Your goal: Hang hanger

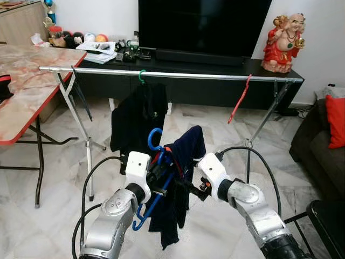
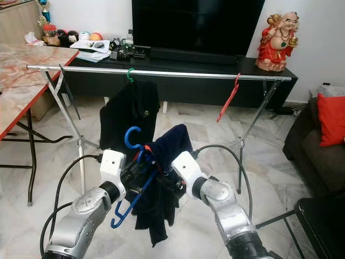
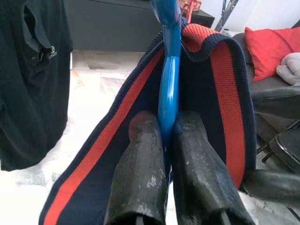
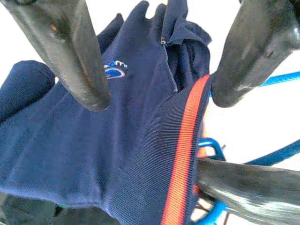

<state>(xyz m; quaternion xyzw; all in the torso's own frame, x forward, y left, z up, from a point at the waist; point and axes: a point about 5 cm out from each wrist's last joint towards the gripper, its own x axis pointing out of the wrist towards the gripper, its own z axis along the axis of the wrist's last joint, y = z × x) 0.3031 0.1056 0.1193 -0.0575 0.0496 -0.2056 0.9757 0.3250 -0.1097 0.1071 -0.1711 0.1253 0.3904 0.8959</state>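
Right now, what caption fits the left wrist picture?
Left tool pinches the blue hanger inside a navy shirt's red-striped collar.

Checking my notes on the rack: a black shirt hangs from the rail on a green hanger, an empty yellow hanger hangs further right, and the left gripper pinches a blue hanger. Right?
One slip: the empty hanger on the rail is red, not yellow, as the left eye view shows. The black shirt on its green hanger, and the left gripper pinching the blue hanger, are right.
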